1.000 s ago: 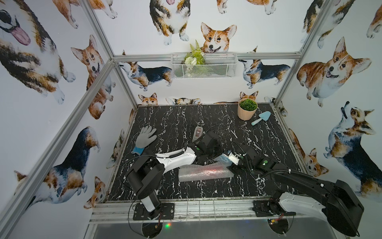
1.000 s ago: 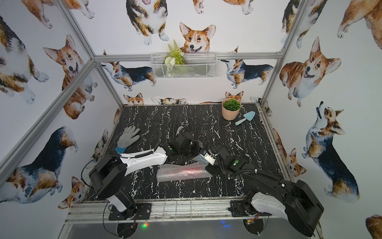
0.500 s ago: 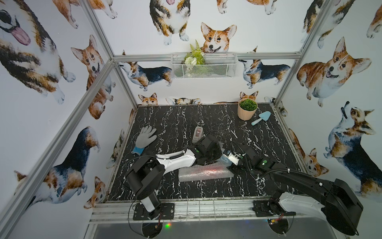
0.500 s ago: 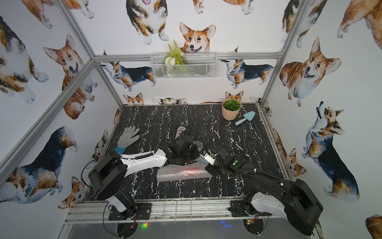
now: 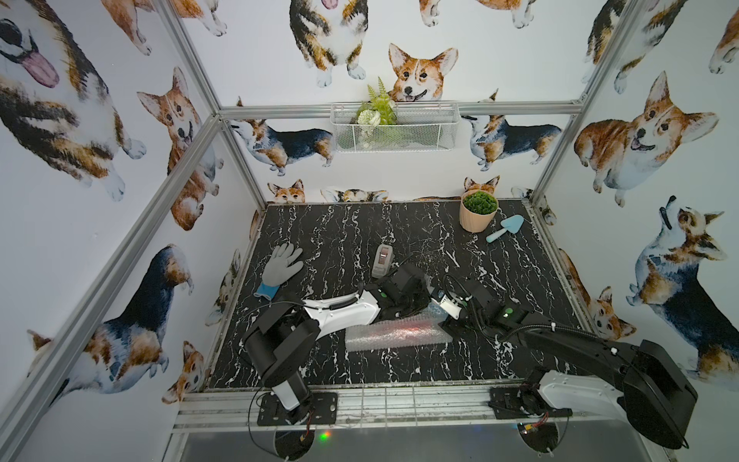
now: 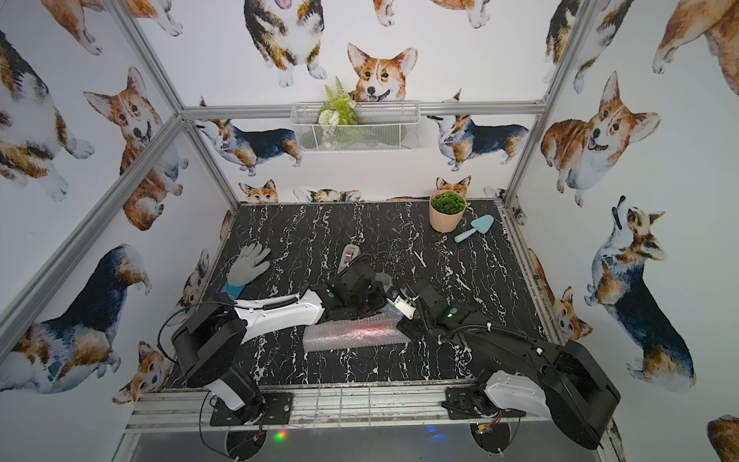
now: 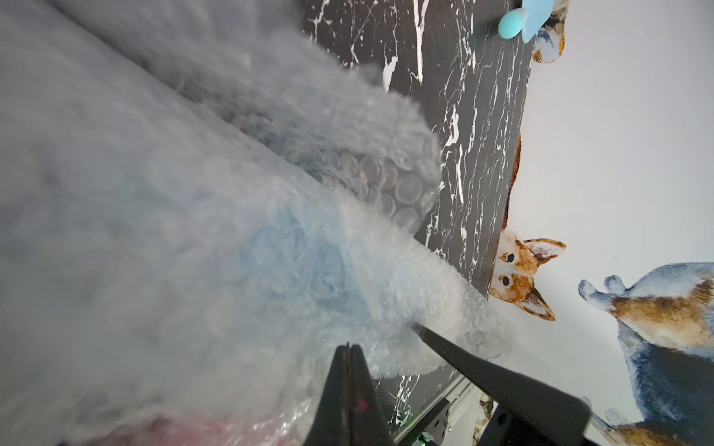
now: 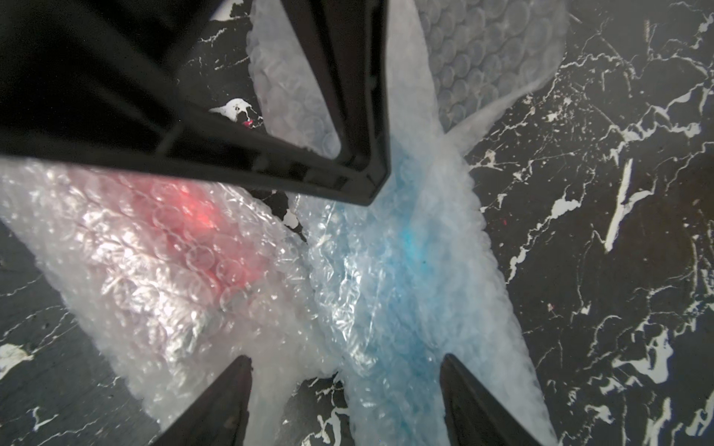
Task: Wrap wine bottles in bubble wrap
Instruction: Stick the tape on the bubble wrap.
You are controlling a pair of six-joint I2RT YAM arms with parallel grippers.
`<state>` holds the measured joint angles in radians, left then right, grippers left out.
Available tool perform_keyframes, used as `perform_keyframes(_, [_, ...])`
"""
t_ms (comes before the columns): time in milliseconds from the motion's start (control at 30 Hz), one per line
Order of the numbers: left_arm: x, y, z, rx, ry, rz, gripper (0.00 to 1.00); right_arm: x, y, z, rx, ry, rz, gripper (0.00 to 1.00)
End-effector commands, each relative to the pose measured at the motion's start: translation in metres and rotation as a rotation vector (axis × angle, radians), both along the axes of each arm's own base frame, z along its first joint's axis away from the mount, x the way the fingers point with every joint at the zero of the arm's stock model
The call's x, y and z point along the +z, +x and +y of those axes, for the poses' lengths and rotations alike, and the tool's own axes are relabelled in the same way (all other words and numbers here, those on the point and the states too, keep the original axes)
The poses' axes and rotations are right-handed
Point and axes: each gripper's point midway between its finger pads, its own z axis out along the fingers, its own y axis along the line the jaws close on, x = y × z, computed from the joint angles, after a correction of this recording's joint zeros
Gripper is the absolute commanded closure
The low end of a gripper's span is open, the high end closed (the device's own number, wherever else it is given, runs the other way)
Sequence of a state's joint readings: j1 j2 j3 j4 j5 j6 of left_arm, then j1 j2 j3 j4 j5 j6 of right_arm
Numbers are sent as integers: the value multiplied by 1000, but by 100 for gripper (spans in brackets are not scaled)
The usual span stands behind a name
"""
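Observation:
Two wine bottles lie wrapped in bubble wrap mid-table. The red-pink bottle's roll lies across the front. The blue bottle's roll sits just behind it, between the arms. My left gripper is shut, its tip pressed onto the blue roll. I see no film between its fingers. A loose flap of bubble wrap stands up beside it. My right gripper is open, straddling the near end of the blue roll without closing on it.
A grey tape dispenser lies just behind my left wrist. A grey glove is at the left. A potted plant and blue trowel stand back right. A wire basket hangs on the back wall.
My left wrist has shifted slightly toward the front, down over the blue roll. The right arm's elbow has shifted slightly inward, and neither gripper has changed its opening.

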<state>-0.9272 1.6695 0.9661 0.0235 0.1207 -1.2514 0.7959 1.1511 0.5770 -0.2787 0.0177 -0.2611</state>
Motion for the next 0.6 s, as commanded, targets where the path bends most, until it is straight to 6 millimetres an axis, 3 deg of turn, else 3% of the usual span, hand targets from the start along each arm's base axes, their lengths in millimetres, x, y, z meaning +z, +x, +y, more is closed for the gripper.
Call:
perform_keyframes(0, [0, 2, 2, 36, -5, -3, 100, 2, 1, 4, 10, 8, -3, 22])
perform_keyframes(100, [-4, 0, 6, 40, 32, -2, 100, 1, 0, 4, 9, 2, 0, 23])
perform_keyframes(167, [4, 0, 9, 50, 19, -14, 100, 1, 1, 3, 9, 2, -1, 22])
perform_keyframes(267, [3, 1, 3, 45, -4, -9, 100, 2, 1, 4, 10, 4, -6, 22])
perform_keyframes(333, [-11, 1, 0, 45, 5, 14, 100, 4, 0, 4, 12, 12, -10, 22])
perform_keyframes(567, [-15, 1, -1, 36, 10, 12, 100, 11, 0, 6, 8, 38, -19, 17])
